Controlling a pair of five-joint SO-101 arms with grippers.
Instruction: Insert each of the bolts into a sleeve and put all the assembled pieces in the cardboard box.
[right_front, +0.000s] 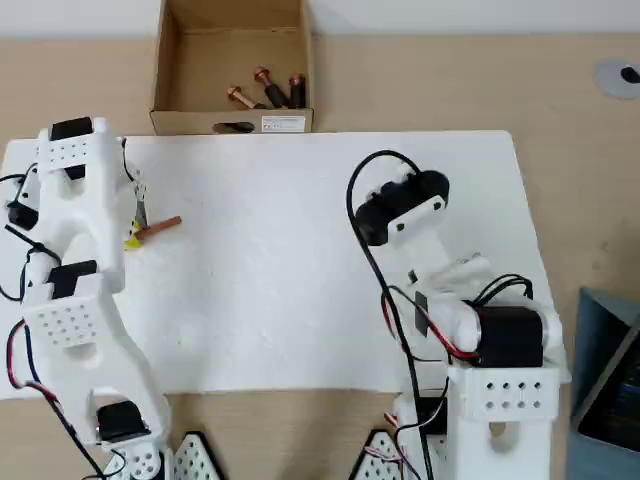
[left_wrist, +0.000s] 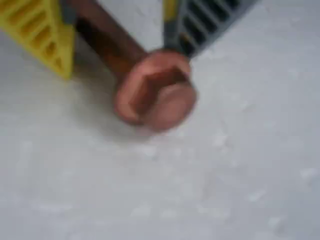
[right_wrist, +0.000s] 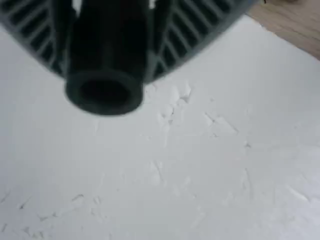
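bolt (right_front: 160, 227): copper, lying roughly flat near the left edge of the white foam mat (right_front: 300, 280), plain shank end pointing away from the left arm toward the mat's middle. left pincer (right_front: 137, 226) is clamped on its shank. in the left wrist view the shank runs between the yellow finger (left_wrist: 47, 37) and the grey ribbed finger (left_wrist: 200, 25), and the hex flange head (left_wrist: 155, 92) sticks out past both tips. the head appears to touch the mat, but the view is too blurred to be sure.

sleeve (right_wrist: 105, 75): black, tubular, open end facing the camera. right pincer (right_wrist: 107, 57) grips it between two grey ribbed fingers, and the sleeve's end projects beyond their tips, close above the mat. the wooden desk (right_wrist: 295, 25) shows past the mat's edge.

high view: the right arm is folded over the right side of the mat, well apart from the bolt.

cardboard box (right_front: 170, 60): open top, on the desk (right_front: 580, 180), touching the far edge of the mat. three assembled pieces (right_front: 268, 88) lie together near its front right corner, copper heads toward the box's back and dark sleeves toward the mat.
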